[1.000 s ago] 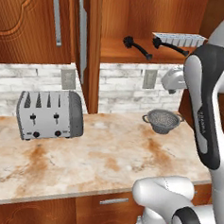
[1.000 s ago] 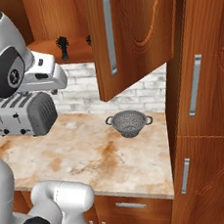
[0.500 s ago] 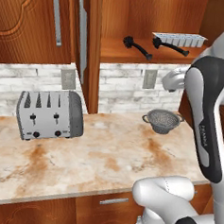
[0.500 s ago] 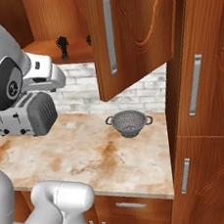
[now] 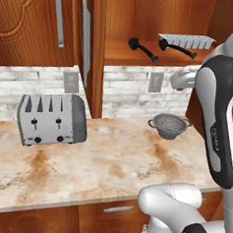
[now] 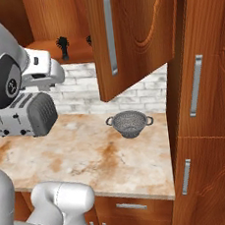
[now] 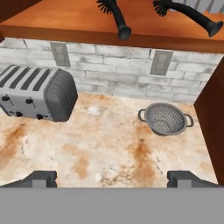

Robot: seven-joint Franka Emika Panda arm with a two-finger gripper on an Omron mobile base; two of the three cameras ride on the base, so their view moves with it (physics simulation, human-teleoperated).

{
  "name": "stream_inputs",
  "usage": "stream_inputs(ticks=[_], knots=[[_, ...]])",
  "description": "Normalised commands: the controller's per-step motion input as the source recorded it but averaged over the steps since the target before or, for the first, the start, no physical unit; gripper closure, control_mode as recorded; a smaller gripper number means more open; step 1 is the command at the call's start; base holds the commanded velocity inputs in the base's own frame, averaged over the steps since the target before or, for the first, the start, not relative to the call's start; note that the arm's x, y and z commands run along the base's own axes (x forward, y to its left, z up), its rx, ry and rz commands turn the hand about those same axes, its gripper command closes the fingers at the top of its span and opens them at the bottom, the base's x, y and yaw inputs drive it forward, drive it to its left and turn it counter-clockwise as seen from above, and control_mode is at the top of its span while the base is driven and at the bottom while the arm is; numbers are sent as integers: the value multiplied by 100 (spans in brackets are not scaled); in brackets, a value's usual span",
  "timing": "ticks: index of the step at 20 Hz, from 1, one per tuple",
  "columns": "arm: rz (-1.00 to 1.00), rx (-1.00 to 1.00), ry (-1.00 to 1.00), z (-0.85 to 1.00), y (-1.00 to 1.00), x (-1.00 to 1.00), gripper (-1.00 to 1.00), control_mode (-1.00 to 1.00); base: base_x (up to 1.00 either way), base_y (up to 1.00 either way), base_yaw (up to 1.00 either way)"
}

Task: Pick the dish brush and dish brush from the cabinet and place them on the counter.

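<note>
We count two dish brushes, both lying on the wooden shelf of the open cabinet (image 5: 142,51) near the top of the left base view. The first dish brush (image 5: 143,48) lies toward the middle of the shelf, its bristly head at upper left and its handle running down to the right toward the shelf's front edge. The second dish brush (image 5: 178,49) lies to its right, apart from it, just in front of one grey ice-cube tray (image 5: 187,41) at the back of the shelf. We cannot tell whether the tray's compartments hold anything.

In the hand view the same two brushes sit along the top edge — one at centre, its handle tip right at the shelf edge, the other at upper right.

On the tabletop (image 5: 110,167) stand one toaster (image 5: 52,119) at the left and one metal mesh colander (image 5: 169,126) at the right, well apart from each other. The colander's bowl shows nothing but its own mesh. Two outlets are set in the white brick wall behind them.

The fingers (image 7: 39,178) rise at the bottom corners of the hand view, spread wide apart and gripping nothing — below the shelf and over the tabletop.
</note>
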Motion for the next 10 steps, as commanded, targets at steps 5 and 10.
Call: stream_inputs(ticks=[5,10], knots=[[0,0,0,19,0,7,-100,-100,0,0,0],[0,0,0,9,0,19,-100,-100,0,0,0]])
